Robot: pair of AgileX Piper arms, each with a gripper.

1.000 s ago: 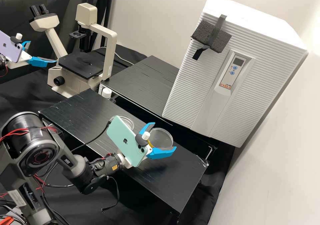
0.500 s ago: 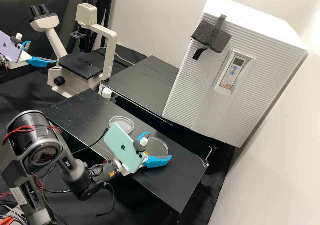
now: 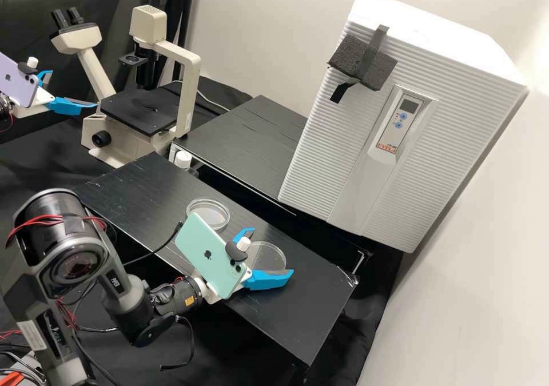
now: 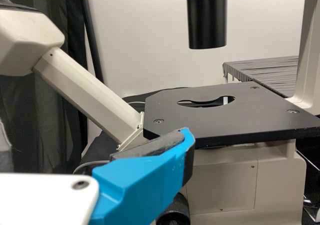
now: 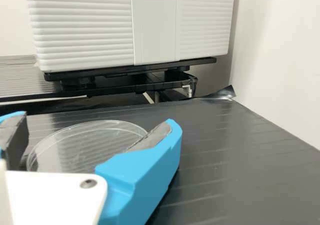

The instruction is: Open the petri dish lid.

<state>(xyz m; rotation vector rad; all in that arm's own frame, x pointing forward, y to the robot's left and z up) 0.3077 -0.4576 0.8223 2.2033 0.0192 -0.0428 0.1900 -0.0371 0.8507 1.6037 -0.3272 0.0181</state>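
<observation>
1. At 10 o'clock of the high view, the left gripper (image 3: 72, 89) is hanging with its two blue fingers standing apart, so it is holding nothing between them. A lavender phone (image 3: 22, 80) is riding on this arm.
2. Also toward 10 o'clock, a cream microscope (image 3: 190, 88) is standing, with its black stage (image 3: 137, 111) lying level.
3. Between 9 and 10 o'clock, a white cap (image 3: 183, 159) is sitting near the edge of the long black platform (image 3: 320, 306).
4. At 8 o'clock, a clear round dish (image 3: 209, 217) with a pale inside is lying on this platform.
5. A mint phone (image 3: 209, 257) is riding on the right arm, between 7 and 8 o'clock.
6. Near 6 o'clock, the right gripper (image 3: 271, 251) is keeping its blue fingers spread wide, one on each side of a second clear dish (image 3: 267, 255). I am not able to tell whether the fingers are touching its rim. The second dish is lying flat on the platform, and the first one is lying toward 10 o'clock from it. I cannot tell if its lid is being on.
7. At 2 o'clock, a white ribbed cabinet (image 3: 320, 157) is standing, and a dark foam block (image 3: 349, 57) is sticking to its front under black tape.
</observation>
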